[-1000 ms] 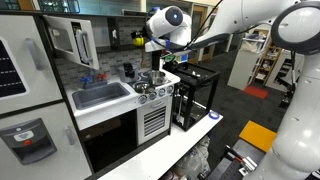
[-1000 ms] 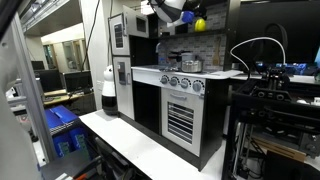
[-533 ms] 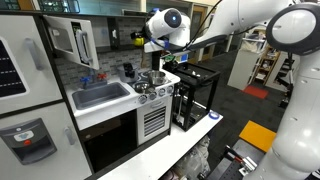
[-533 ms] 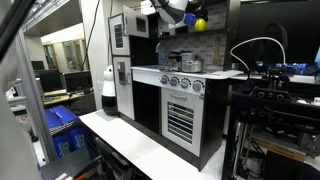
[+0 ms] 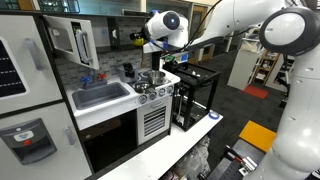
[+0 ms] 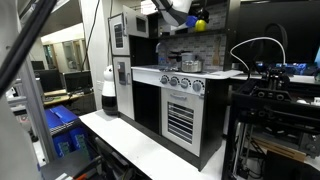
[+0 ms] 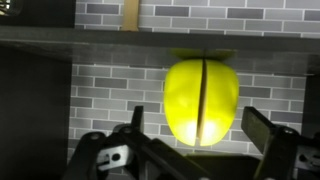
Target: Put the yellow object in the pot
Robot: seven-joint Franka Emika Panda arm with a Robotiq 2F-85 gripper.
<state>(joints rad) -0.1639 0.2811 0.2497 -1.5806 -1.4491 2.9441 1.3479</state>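
Little has shifted since the earlier frames: the yellow object (image 7: 202, 100) still sits high up against the brick wall (image 7: 110, 85), on top of a dark shelf (image 7: 60, 38). The gripper (image 7: 197, 128) stands wide open, its 2 fingers (image 7: 262, 128) flanking the object with gaps showing. The pot (image 5: 151, 75) rests lower down on the stove top (image 5: 158, 88), well apart.

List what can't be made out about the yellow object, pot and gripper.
- Bright yellow round object: its top, wrist view, covered by the dark body of the gripper.
- Small shiny silver metal pot: its contents, too small in an exterior view; outside the wrist view.
- The gripper's jaws: too small and dim in both exterior views.
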